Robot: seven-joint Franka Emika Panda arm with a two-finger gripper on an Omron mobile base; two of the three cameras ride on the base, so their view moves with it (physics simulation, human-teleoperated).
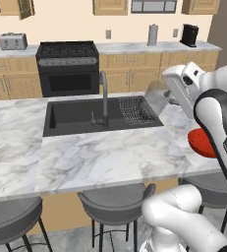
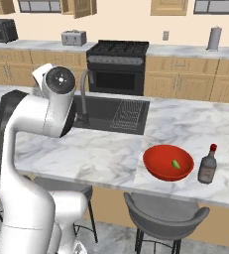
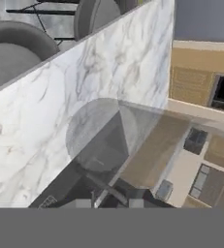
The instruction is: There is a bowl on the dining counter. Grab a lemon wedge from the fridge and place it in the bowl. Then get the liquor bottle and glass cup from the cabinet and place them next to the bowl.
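1. Shallow red bowl (image 2: 168, 162) sits on the white-and-grey marbled surface (image 2: 101, 154), near its front edge, right of the black sink (image 2: 113, 114).
2. Tiny yellow-green lemon wedge (image 2: 176, 163) lies inside the bowl, right of its centre.
3. Slim dark glass liquor bottle with red cap (image 2: 207, 165) stands upright on the surface just right of the bowl, not touching it.
4. Short translucent grey glass cup (image 1: 158, 97) is held up off the surface at the end of the white arm, left of the bowl (image 1: 202, 142) and beside the sink's right edge.
5. In the hand view the glass cup (image 3: 101, 138) sits right in front of the fingers (image 3: 113, 199); they are clamped on it, cup tilted over the surface.
6. Grey round stools (image 1: 116, 203) stand under the surface's front edge.
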